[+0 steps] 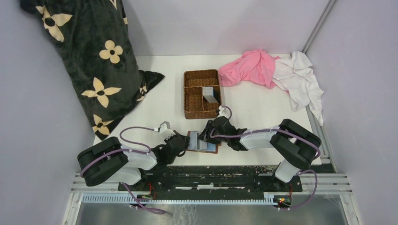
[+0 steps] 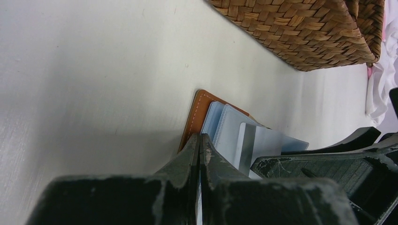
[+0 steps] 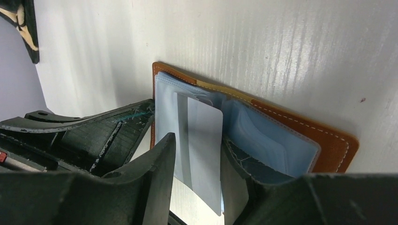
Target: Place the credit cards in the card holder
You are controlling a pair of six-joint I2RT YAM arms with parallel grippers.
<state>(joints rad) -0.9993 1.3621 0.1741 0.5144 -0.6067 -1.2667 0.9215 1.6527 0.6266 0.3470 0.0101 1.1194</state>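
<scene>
Card holder (image 3: 331, 143) lies open and flat on the tabletop (image 1: 263, 112) at the near edge, between the two arms, clear sleeves (image 3: 281, 145) facing up. We read the step as seating a card. One card (image 3: 206, 119), grey with a dark stripe, lies on the sleeves and looks part way into one, near end sticking out toward the right wrist camera. Whether its far end is under the plastic we cannot tell.

Right end effector (image 3: 197, 140) is at a middling spread with a finger on each side of the card. We see no pinch on it, so we judge the card is free and resting there by itself. Left end effector (image 2: 199, 143) is closed tight at the left edge of the card holder and looks clamped on it to pin it down. Which layer it has we cannot tell.

Further back, in a compartment of the basket (image 1: 186, 96), stand the spare cards (image 1: 210, 93), well apart from the card holder.

Progress, our call: early to middle, with one card nearly in and more waiting. The next move calls for pushing the sticking-out end straight along the sleeve until it seats, with the left holding the edge down so the card holder does not slide or fold. Risk: the card is thin and slick, so a skewed push could jam it at the sleeve mouth or lift it out. After that, the right arm should go to the basket for another card.
</scene>
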